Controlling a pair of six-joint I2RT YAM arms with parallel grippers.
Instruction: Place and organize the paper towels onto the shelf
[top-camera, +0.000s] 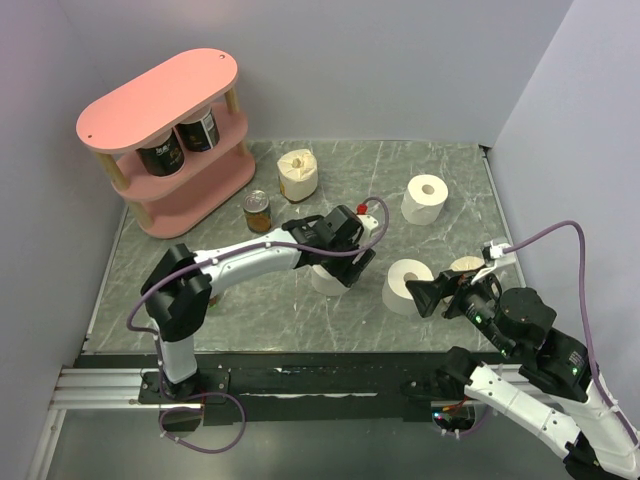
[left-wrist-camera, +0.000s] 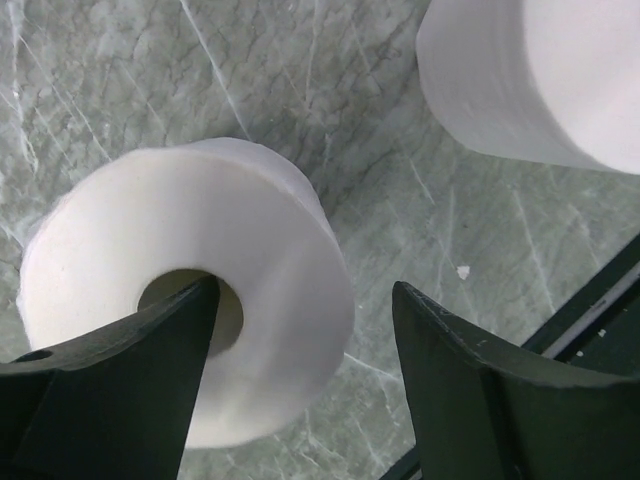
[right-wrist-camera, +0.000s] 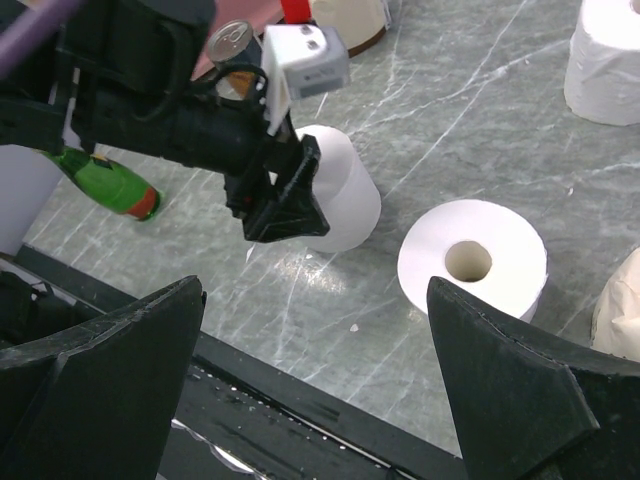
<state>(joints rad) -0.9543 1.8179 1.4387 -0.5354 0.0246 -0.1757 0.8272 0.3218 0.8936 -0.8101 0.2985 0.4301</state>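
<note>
A: Where's the shelf (top-camera: 150, 108)?
B: Upper left of the top view, at the far left corner of the bench (top-camera: 240, 310). Two cans (top-camera: 162, 155) stand side by side on its middle tier.
A: Anything beside it?
B: A loose can (top-camera: 258, 212) on the bench, just right of its base. Up and right of that stands the far-left roll (top-camera: 298, 175). The far-right roll (top-camera: 425, 198) is well apart, right of centre.
A: And lower down?
B: The middle roll (top-camera: 322, 281) sits under the left gripper (top-camera: 348, 265), with the near roll (top-camera: 405, 285) just right of it, not touching. Right again, partly behind the right gripper (top-camera: 432, 297), lies what may be a fifth roll (top-camera: 468, 266).
</note>
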